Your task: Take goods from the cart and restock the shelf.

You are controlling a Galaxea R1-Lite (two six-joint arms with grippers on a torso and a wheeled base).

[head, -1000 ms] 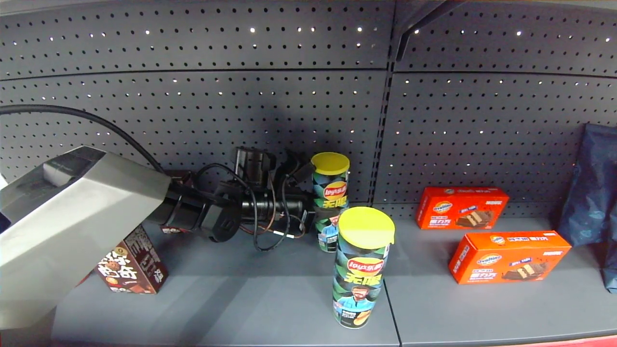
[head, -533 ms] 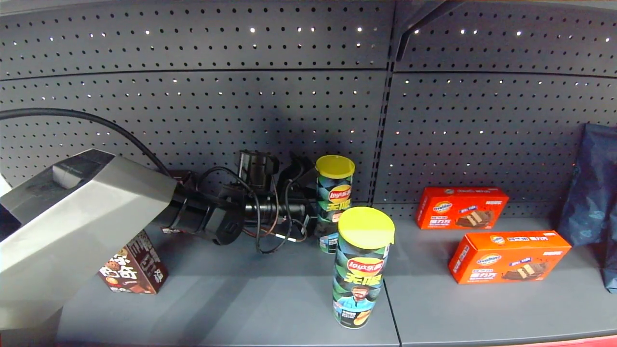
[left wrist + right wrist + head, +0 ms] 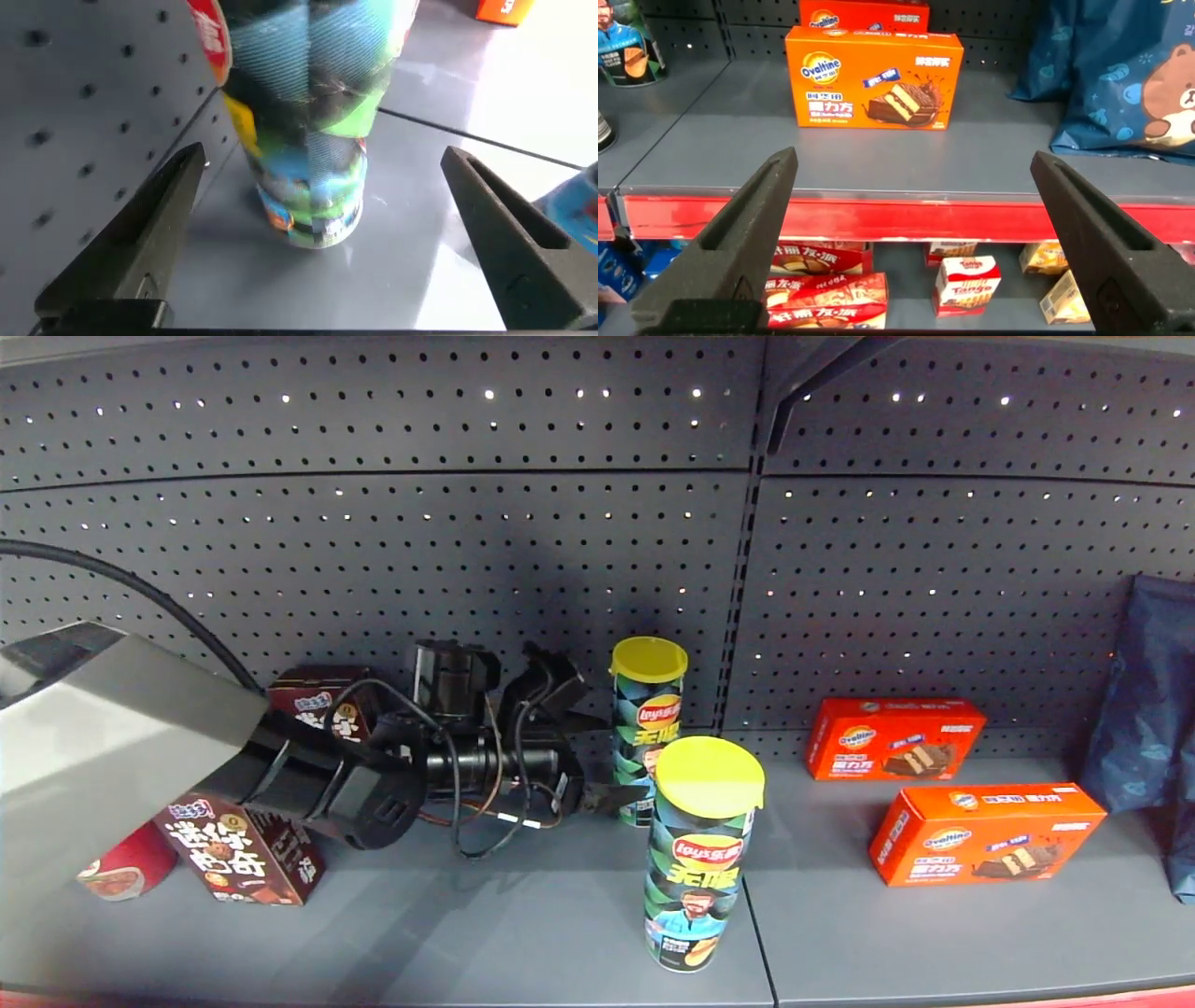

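Two chip cans with yellow lids stand on the grey shelf (image 3: 523,933). The back can (image 3: 646,728) is upright near the pegboard; the front can (image 3: 702,854) stands closer to the shelf edge. My left gripper (image 3: 597,756) lies level just left of the back can, open, its fingers drawn back from it. In the left wrist view the back can (image 3: 308,140) stands beyond the open left gripper (image 3: 324,157), touching neither finger. My right gripper (image 3: 912,161) is open and holds nothing, in front of the shelf's red edge strip (image 3: 906,219).
Two orange cake boxes (image 3: 893,737) (image 3: 985,833) lie on the shelf's right half, with a dark blue bag (image 3: 1144,709) at the far right. Brown snack boxes (image 3: 245,849) (image 3: 322,695) and a red tub (image 3: 126,875) stand at the left. A lower shelf holds several boxes (image 3: 822,275).
My left gripper let go of the back can, which now stands upright by itself. The arm has drawn back to the left, uncovering the brown boxes.
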